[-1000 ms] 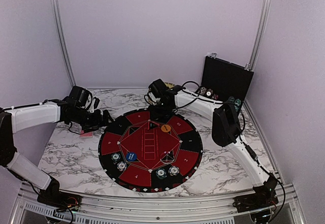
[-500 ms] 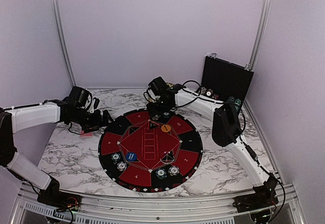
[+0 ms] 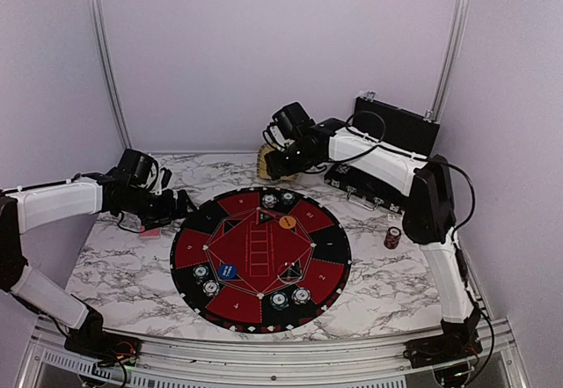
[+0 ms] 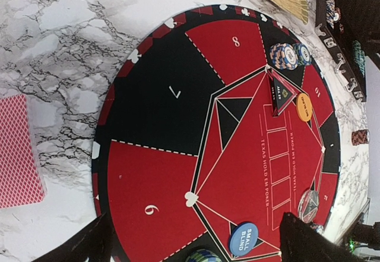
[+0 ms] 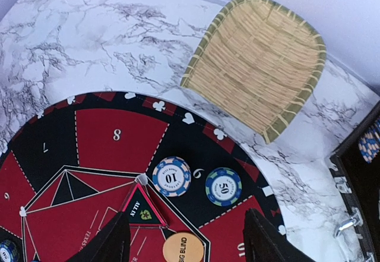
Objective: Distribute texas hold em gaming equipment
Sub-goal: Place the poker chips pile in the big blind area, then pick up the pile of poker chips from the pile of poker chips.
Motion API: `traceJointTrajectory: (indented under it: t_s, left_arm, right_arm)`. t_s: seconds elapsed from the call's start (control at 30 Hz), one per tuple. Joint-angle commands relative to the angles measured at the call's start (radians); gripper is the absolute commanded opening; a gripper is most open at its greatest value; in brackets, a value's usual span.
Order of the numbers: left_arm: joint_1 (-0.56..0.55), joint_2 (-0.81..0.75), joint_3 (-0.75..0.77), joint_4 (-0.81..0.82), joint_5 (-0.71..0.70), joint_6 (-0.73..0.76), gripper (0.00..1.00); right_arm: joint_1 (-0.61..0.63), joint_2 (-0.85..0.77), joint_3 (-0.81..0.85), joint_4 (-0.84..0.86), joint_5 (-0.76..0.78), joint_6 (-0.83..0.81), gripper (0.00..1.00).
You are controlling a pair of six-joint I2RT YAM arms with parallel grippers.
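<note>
Left tool (image 4: 196,238) gapes wide and empty, red-backed cards (image 4: 18,149) nearby lying flat, long axis along the mat (image 4: 154,95) rim.

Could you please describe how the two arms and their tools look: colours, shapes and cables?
The left arm and right arm match: smooth white tubular links joined by black joint housings. Thin black cables loop loosely beside the links. The left tool and right tool are black, each with two dark fingers. I can read no markings.
</note>
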State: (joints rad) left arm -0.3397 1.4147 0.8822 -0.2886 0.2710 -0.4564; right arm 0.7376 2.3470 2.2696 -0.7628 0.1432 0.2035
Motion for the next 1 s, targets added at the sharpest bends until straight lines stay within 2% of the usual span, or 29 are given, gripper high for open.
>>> traceJointTrajectory:
  t_s: [0.0,0.3,0.6,0.8,0.97]
  left_arm:
    - [-0.021,-0.047,-0.003,0.010,-0.015,-0.004,0.99]
    - [-0.086,-0.061,0.035,-0.027,-0.082,-0.033,0.99]
    - [-0.143,-0.012,0.112,-0.044,-0.118,-0.057,0.99]
    - [-0.160,0.018,0.149,-0.055,-0.127,-0.061,0.99]
    - [-0.163,0.030,0.162,-0.060,-0.133,-0.061,0.99]
  right_arm:
    - [0.008,-0.166,-0.196,0.059,0.047,0.047,0.64]
    - [-0.051,-0.535,-0.694,0.149,0.073,0.145,0.65]
    - [-0.167,-0.842,-1.099,0.175,0.091,0.209,0.65]
    - [-0.275,-0.955,-1.273,0.172,0.086,0.225,0.67]
    - [-0.330,-0.973,-1.334,0.167,0.110,0.216,0.71]
